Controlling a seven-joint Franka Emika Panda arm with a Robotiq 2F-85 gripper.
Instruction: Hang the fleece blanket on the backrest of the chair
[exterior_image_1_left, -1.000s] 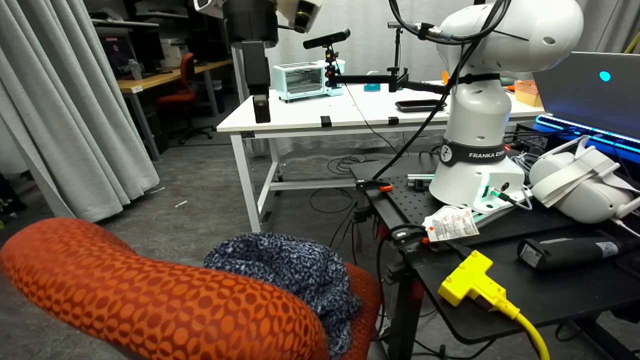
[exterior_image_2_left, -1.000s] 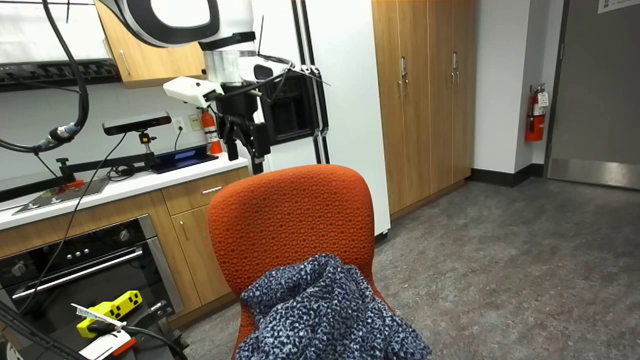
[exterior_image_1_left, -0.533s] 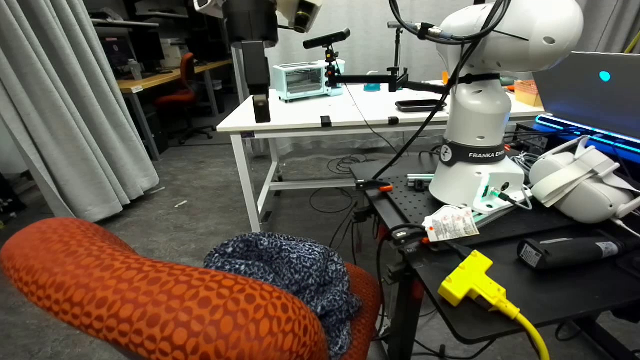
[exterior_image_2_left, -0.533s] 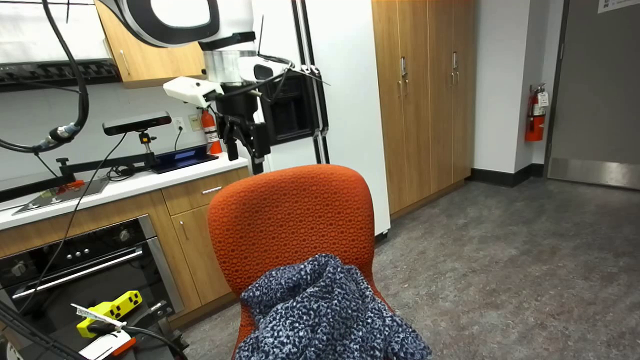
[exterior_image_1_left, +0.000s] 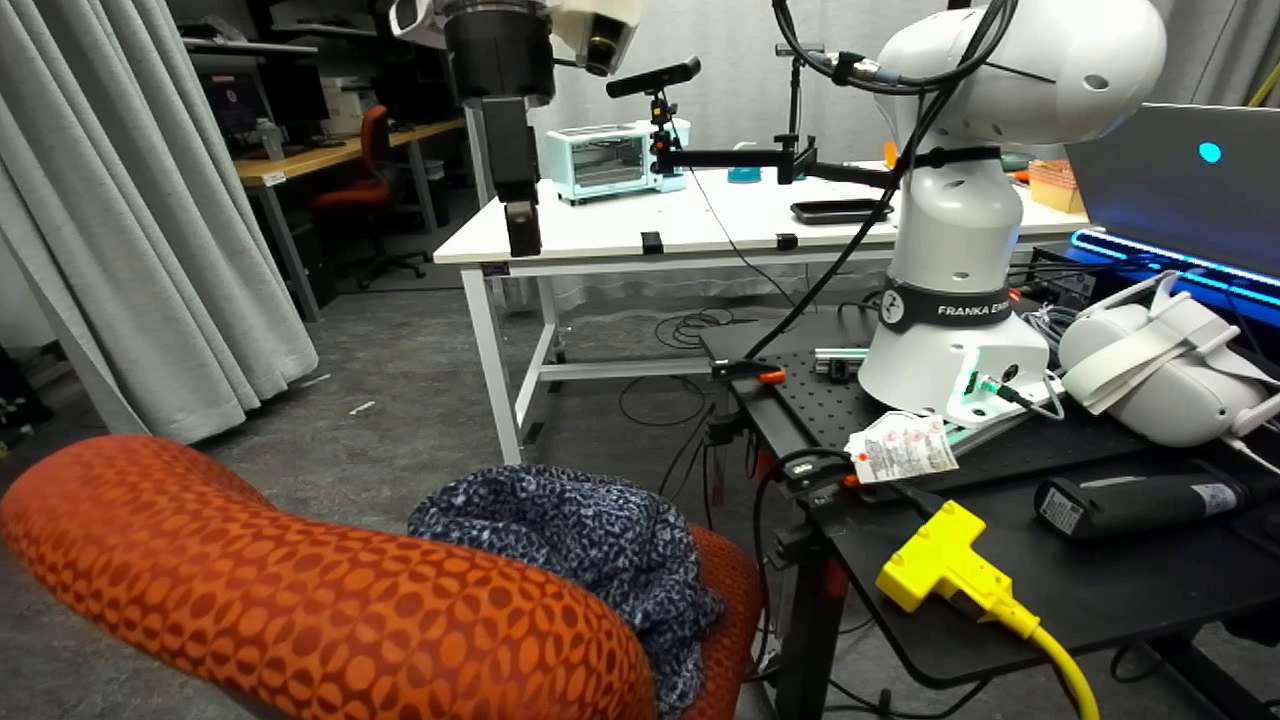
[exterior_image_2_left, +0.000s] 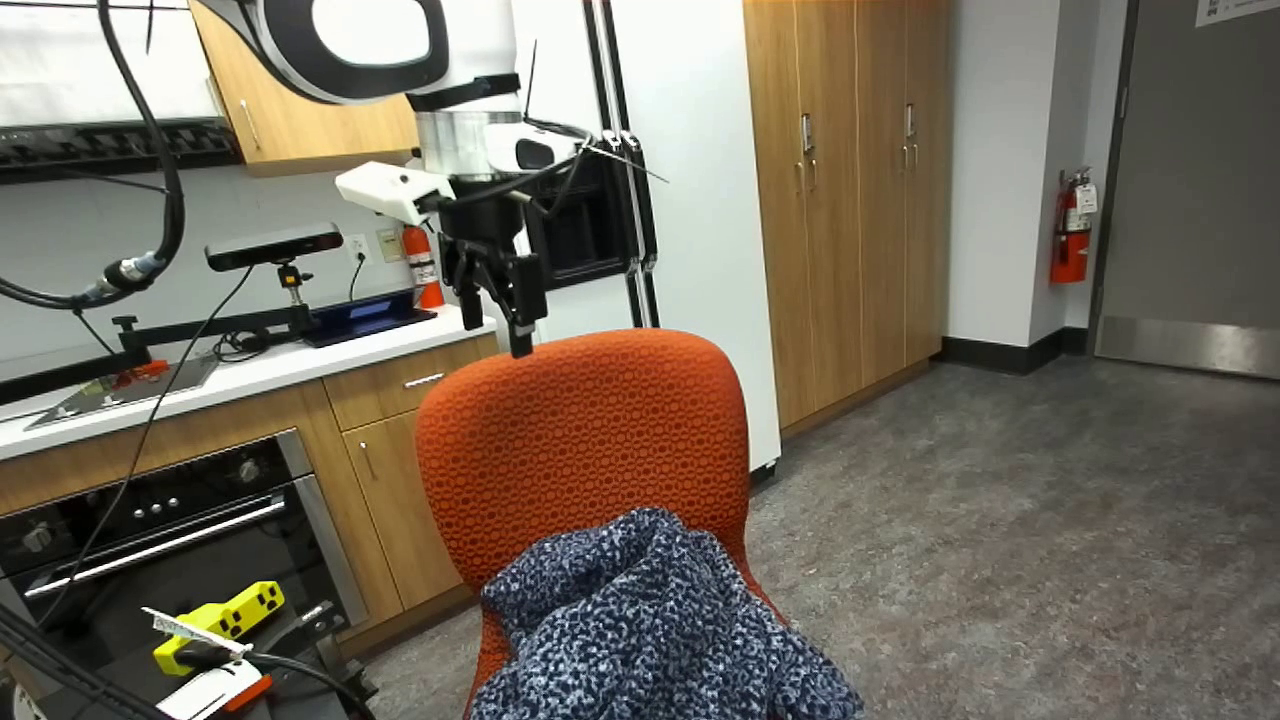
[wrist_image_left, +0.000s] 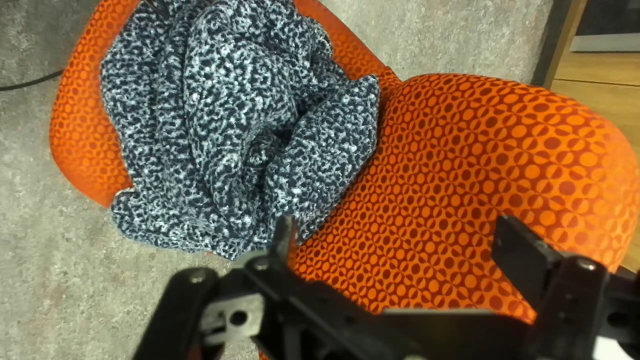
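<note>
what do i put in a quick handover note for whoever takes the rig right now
End effector: open, holding nothing, up off the blanket.
Fleece blanket: bunched in thick folds on the seat, near the foot of the backrest.
Backrest of the chair: top edge uncovered.
Done: none of the hanging; the blanket is not gripped.
Left: grip the blanket, lift it, drape it over the top of the backrest, let go and back off.
</note>
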